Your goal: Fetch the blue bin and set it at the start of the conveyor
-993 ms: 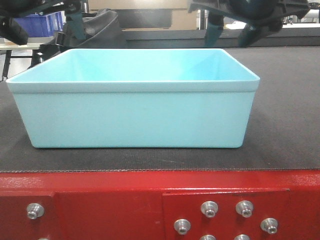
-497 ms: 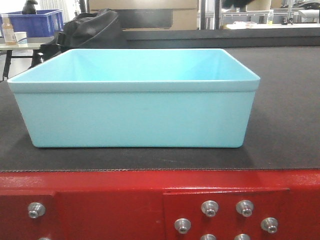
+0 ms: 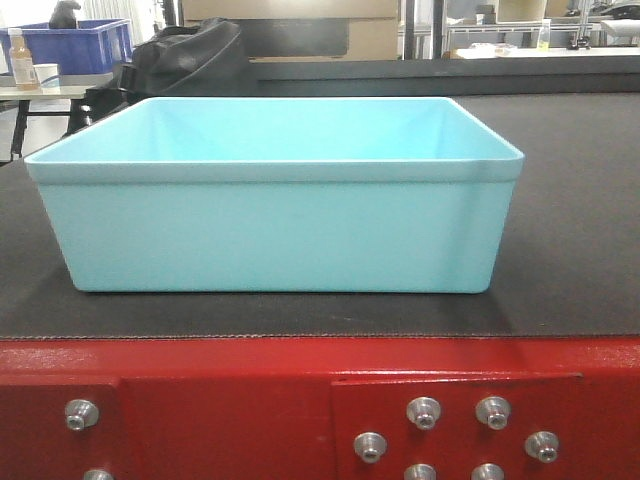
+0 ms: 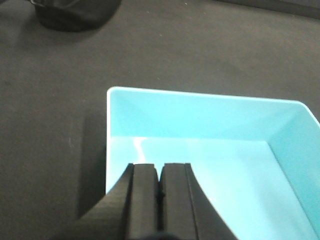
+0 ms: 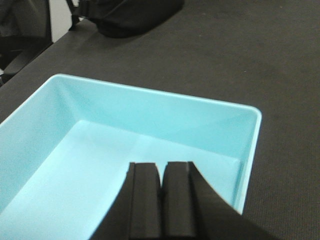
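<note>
The pale cyan blue bin (image 3: 280, 235) stands empty and upright on the dark woven belt of the conveyor start (image 3: 570, 270), just behind the red bolted frame (image 3: 230, 400). Both grippers hang above it, out of the front view. My left gripper (image 4: 160, 172) is shut with nothing in it, over the blue bin (image 4: 225, 150) near its left wall. Over the blue bin (image 5: 85, 160) toward its right wall, my right gripper (image 5: 162, 170) is shut and empty too.
A black bag (image 3: 195, 55) lies on the belt behind the bin, also in the wrist views (image 4: 75, 12) (image 5: 132, 15). A dark blue crate (image 3: 75, 45) and a bottle (image 3: 20, 58) sit on a table at the far left. Shelving stands at the back right.
Both arms, at the top of the front view a second ago, have lifted out of it. The bin has shifted slightly right in the view.
</note>
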